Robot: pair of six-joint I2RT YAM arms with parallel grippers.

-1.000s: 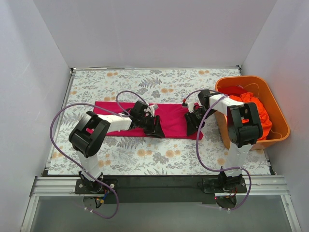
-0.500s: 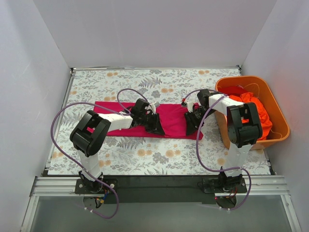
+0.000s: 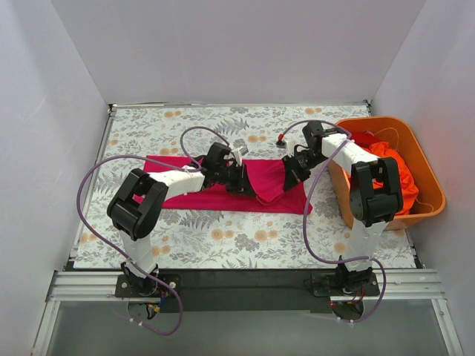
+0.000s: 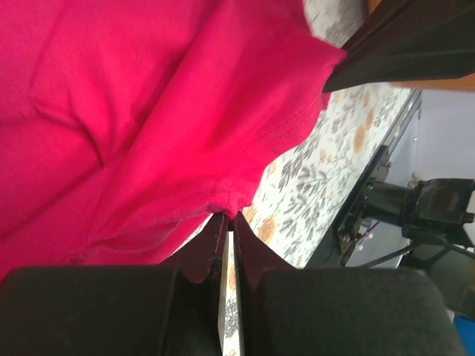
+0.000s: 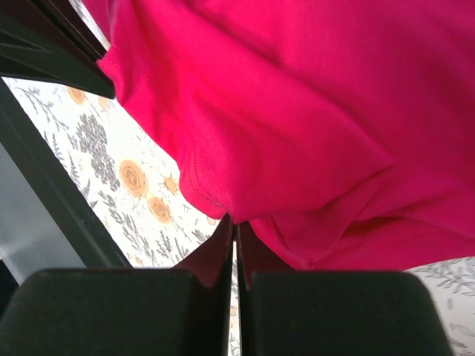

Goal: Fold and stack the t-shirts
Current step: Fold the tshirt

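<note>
The magenta-pink t-shirt (image 3: 263,182) lies as a long folded strip across the middle of the floral table. My left gripper (image 3: 243,182) is shut on its near hem, as the left wrist view shows (image 4: 228,213). My right gripper (image 3: 289,172) is shut on the same hem further right (image 5: 234,221). Both hold the cloth (image 4: 148,111) lifted off the table, so it sags in a pouch between them. Orange-red t-shirts (image 3: 390,167) lie crumpled in the tub.
The rigid orange plastic tub (image 3: 430,185) stands at the right edge of the table, next to the right arm. White walls close in the back and both sides. The floral tablecloth (image 3: 223,237) lies bare in front of the shirt.
Both grippers have risen and moved toward the back with the shirt's near hem; the shirt's right part has lifted off the table and bunched between them.
</note>
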